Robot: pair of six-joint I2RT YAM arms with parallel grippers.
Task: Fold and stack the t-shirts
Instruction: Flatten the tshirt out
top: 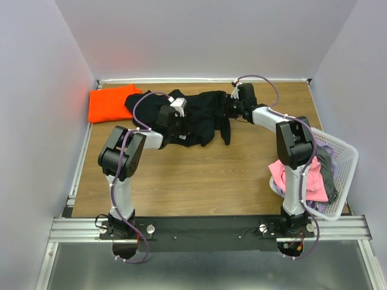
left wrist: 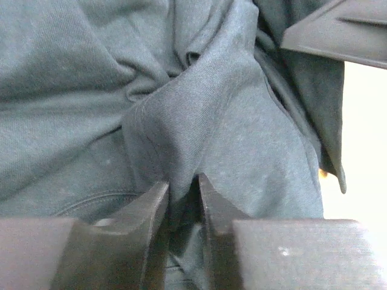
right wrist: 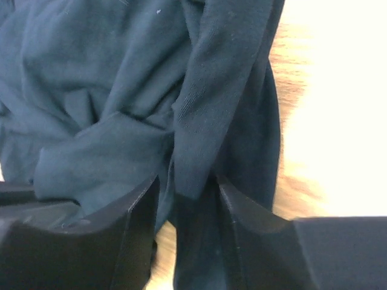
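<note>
A black t-shirt (top: 202, 115) lies crumpled across the back middle of the table. My left gripper (top: 175, 116) is on its left part. In the left wrist view the gripper (left wrist: 183, 184) is closing on a raised fold of the black t-shirt (left wrist: 230, 121). My right gripper (top: 234, 104) is at the shirt's right end. In the right wrist view the gripper (right wrist: 185, 188) has its jaws closing round a hanging strip of the black t-shirt (right wrist: 211, 90). A folded orange t-shirt (top: 112, 103) lies at the back left.
A white basket (top: 341, 154) at the right edge holds pink (top: 302, 178) and grey (top: 326, 169) clothes. Grey walls enclose the table on three sides. Bare wood (top: 205, 175) shows in front of the black shirt.
</note>
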